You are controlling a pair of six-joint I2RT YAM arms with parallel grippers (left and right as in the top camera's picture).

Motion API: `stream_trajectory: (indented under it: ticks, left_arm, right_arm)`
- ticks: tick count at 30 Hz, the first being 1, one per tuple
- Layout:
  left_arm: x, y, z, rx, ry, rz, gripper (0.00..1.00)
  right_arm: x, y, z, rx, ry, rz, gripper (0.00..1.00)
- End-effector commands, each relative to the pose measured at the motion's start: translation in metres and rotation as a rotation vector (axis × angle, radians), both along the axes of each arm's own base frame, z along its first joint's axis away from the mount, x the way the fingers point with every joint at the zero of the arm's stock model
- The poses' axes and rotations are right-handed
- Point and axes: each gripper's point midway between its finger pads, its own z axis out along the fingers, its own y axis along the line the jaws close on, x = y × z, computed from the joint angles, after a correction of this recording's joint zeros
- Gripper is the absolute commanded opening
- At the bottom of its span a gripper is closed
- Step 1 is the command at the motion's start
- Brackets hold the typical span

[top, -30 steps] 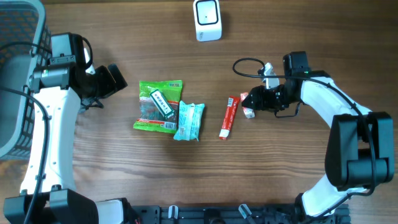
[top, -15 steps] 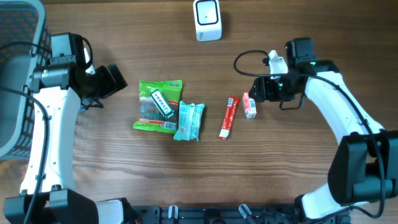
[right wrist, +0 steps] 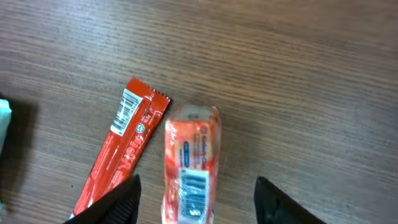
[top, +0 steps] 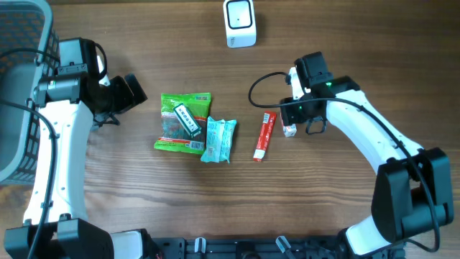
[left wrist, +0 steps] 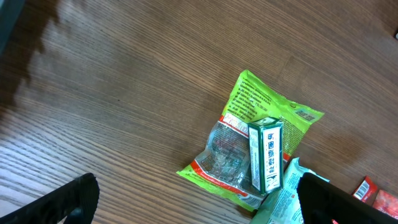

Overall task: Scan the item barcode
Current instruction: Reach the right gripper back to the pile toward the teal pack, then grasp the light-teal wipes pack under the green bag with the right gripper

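Observation:
A small orange packet (right wrist: 191, 163) lies flat on the wood with its barcode label (right wrist: 194, 186) facing up; in the overhead view the orange packet (top: 290, 130) peeks out under my right gripper (top: 292, 119). My right gripper (right wrist: 196, 208) hangs open over it, one finger on each side, neither touching. A red stick pack (right wrist: 121, 158) lies just to the left of the packet. The white scanner (top: 239, 22) stands at the table's far edge. My left gripper (top: 134, 92) is open and holds nothing, left of the green bag (top: 181, 124).
A green box (left wrist: 266, 153) rests on the green bag (left wrist: 249, 130), with a teal packet (top: 218, 139) beside them. A grey basket (top: 18, 108) stands at the far left. Bare wood lies between the scanner and the items.
My right arm has swung left and its gripper now sits over the orange packet, which stays on the table. The left arm has not moved.

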Motion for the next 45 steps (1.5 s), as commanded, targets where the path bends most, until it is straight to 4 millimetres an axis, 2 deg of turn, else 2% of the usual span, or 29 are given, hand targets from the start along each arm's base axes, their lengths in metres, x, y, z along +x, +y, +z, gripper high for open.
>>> stream_trajectory:
  ticks: [1,5,9,12,14,17,18,20,22,27,29,30,31,33,34,35,36,37,38,39,42,45]
  left_arm:
    - [0.0,-0.001,-0.003,-0.006,0.007,-0.018,1.0]
    - [0.0,-0.001,-0.003,-0.006,0.007,-0.018,1.0]
    - [0.0,-0.001,-0.003,-0.006,0.007,-0.018,1.0]
    - [0.0,-0.001,-0.003,-0.006,0.007,-0.018,1.0]
    - [0.0,-0.001,-0.003,-0.006,0.007,-0.018,1.0]
    - [0.0,-0.001,-0.003,-0.006,0.007,-0.018,1.0]
    - [0.0,-0.001,-0.003,-0.006,0.007,-0.018,1.0]
    - [0.0,-0.001,-0.003,-0.006,0.007,-0.018,1.0]
    - [0.0,-0.001,-0.003,-0.006,0.007,-0.018,1.0]
    - [0.0,-0.001,-0.003,-0.006,0.007,-0.018,1.0]
    - [0.0,-0.001,-0.003,-0.006,0.007,-0.018,1.0]
    - [0.0,-0.001,-0.003,-0.006,0.007,-0.018,1.0]
    - [0.0,-0.001,-0.003,-0.006,0.007,-0.018,1.0]
    - [0.0,-0.001,-0.003,-0.006,0.007,-0.018,1.0]
    - [0.0,-0.001,-0.003,-0.006,0.007,-0.018,1.0]
    - [0.0,-0.001,-0.003,-0.006,0.007,-0.018,1.0]
    - [0.0,-0.001,-0.003,-0.006,0.007,-0.018,1.0]
    - [0.0,-0.001,-0.003,-0.006,0.007,-0.018,1.0]
    - [0.0,-0.001,-0.003,-0.006,0.007,-0.018,1.0]
    - [0.0,-0.001,-0.003,-0.006,0.007,-0.018,1.0]
    - [0.0,-0.001,-0.003,-0.006,0.007,-0.018,1.0]
    - [0.0,-0.001,-0.003,-0.006,0.007,-0.018,1.0]
  right_arm:
    - [-0.013,0.004,-0.019,0.032,0.036,-0.001,0.57]
    - [-0.016,0.003,-0.027,0.033,0.033,0.0,0.56]
    - [-0.013,0.004,-0.03,0.038,0.016,0.0,0.33]
    - [-0.013,0.004,-0.03,0.038,0.016,0.0,0.25]
    - [-0.013,0.004,-0.03,0.038,0.015,0.0,0.25]
    - [-0.012,0.002,-0.029,0.027,0.008,0.0,0.54]
    - [-0.007,0.001,-0.026,0.019,-0.005,-0.002,0.59]
    - [-0.002,0.003,-0.016,0.019,-0.021,0.017,0.59]
    - [0.007,0.006,0.004,0.025,-0.046,0.022,0.59]
    - [0.031,0.027,0.084,0.064,-0.156,0.053,0.65]
    - [0.027,0.058,0.11,0.158,-0.175,0.125,0.71]
    - [0.017,0.085,0.116,0.257,-0.157,0.193,0.89]
    - [0.005,0.108,0.119,0.346,-0.129,0.252,1.0]
    - [-0.02,0.142,0.116,0.465,-0.05,0.348,1.0]
    - [-0.029,0.151,0.112,0.481,-0.021,0.373,0.91]
    - [-0.047,0.165,0.097,0.475,0.029,0.415,0.58]
    - [-0.057,0.173,0.089,0.469,0.053,0.437,0.35]
    - [-0.067,0.18,0.081,0.465,0.085,0.444,0.19]
    - [-0.076,0.185,0.07,0.451,0.122,0.434,0.08]
    - [-0.087,0.189,0.057,0.434,0.167,0.418,0.04]
    - [-0.102,0.196,0.034,0.432,0.242,0.379,0.05]
    - [-0.113,0.213,0.022,0.531,0.275,0.386,0.14]
